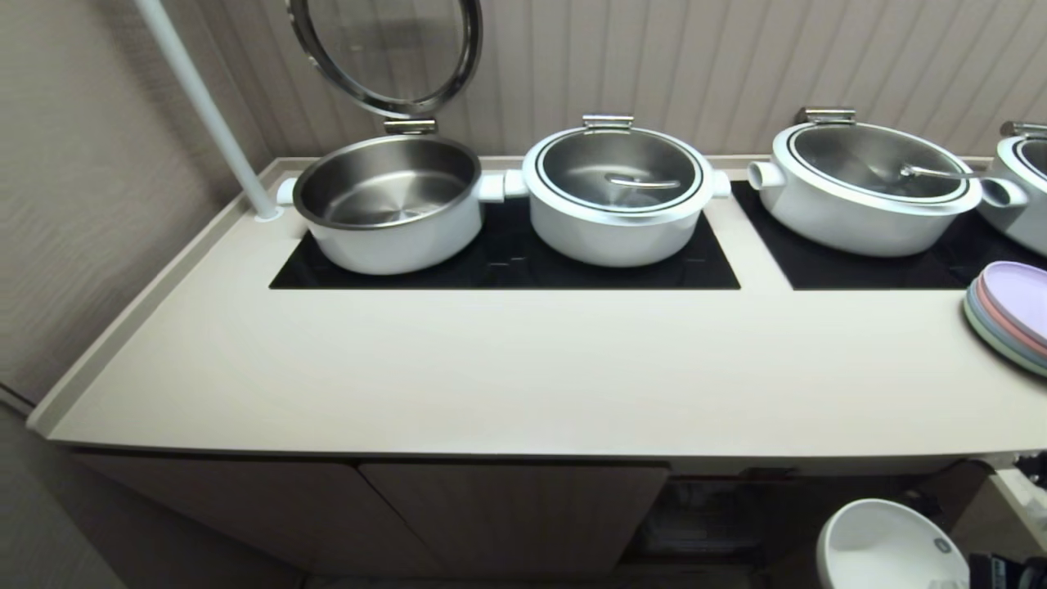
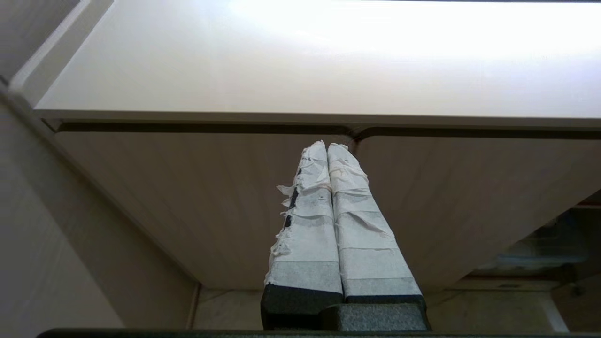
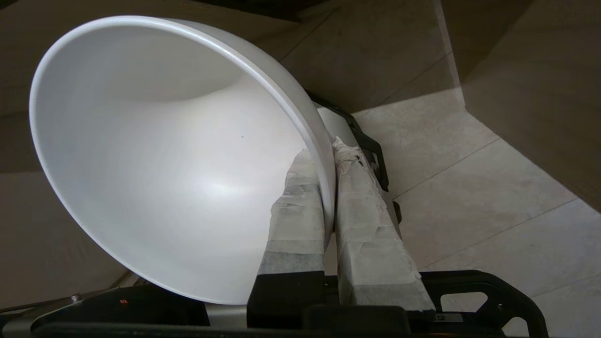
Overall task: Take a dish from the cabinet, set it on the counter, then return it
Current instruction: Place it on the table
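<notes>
Along the far left of the head frame a white pole (image 1: 204, 106) is slanting down to the back corner of the counter (image 1: 507, 376), which is stretching as a beige slab across the middle of the picture. In the upper left, an open steel-lined pot (image 1: 388, 204) is sitting on the black cooktop panel (image 1: 507, 262) with its glass lid (image 1: 384, 53) standing raised behind it. Just right of it, on the same panel, a second white pot (image 1: 617, 192) is sitting with its lid down. Farther right, a third pot (image 1: 867, 184) is resting on another black panel, and a fourth one (image 1: 1022, 184) is showing only partly at the right edge. Below that, at the right edge, a stack of pastel plates (image 1: 1010, 315) is lying on the counter.

Under the counter, the cabinet (image 1: 507, 515) is showing closed flat doors at lower left and centre, while its section at lower right is standing open and dark. In the lower right corner the dish (image 1: 887, 544) is hanging below counter level, in front of that open section and apart from the counter.

In the left wrist frame, the left gripper (image 2: 327, 148) is pointing up at the cabinet door with its taped fingers pressed together on nothing.

In the right wrist frame, the right gripper (image 3: 319, 155) is pinching the wall of the dish (image 3: 155, 155) at its rim, one taped finger inside the bowl and the other outside, with tiled floor (image 3: 469, 188) showing beyond.
</notes>
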Motion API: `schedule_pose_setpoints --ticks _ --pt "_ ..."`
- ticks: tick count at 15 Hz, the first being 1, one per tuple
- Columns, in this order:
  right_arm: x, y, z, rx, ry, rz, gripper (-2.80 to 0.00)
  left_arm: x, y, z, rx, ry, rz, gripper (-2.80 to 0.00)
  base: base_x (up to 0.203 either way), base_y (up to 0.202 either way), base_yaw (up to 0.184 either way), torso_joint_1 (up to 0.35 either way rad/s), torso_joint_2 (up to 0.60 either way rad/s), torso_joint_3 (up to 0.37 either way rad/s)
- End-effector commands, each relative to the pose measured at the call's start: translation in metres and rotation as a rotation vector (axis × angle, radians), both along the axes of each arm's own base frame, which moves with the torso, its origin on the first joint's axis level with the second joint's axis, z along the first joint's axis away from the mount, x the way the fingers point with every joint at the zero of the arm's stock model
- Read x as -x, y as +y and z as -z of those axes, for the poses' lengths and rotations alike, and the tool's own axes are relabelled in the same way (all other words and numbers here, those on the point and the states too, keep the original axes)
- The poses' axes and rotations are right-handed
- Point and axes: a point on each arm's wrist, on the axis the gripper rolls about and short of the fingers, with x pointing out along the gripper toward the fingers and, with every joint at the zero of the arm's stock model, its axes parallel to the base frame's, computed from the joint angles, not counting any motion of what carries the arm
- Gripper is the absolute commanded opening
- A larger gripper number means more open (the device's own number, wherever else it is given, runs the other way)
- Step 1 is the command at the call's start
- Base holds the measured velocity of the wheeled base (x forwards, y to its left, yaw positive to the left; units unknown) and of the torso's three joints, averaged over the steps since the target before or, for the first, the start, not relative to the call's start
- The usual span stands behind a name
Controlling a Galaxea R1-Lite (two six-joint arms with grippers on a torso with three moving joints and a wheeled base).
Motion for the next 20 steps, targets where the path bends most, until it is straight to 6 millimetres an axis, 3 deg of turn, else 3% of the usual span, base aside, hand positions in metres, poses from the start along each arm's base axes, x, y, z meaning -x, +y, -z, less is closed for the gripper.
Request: schedule_pose_setpoints --ticks 1,11,20 --pt "0.0008 -0.0001 0.0004 -0.002 0.002 0.002 -2.80 0.0000 0.0000 0.0000 0.000 -0.001 0.000 -2.80 0.000 0.190 0.001 0.007 -0.01 -0.002" --pt "0.0025 -0.0004 -0.0004 -0.002 -0.005 0.001 -2.80 0.0000 0.0000 0.0000 0.000 -0.001 0.000 -2.80 0.000 0.183 -0.001 0.001 0.00 0.004" --pt "0.0005 -0.0001 -0.0027 0.001 -0.016 -0.003 -2.80 0.0000 0.0000 0.0000 0.000 -0.001 0.000 -2.80 0.000 0.000 0.000 0.000 0.00 0.000"
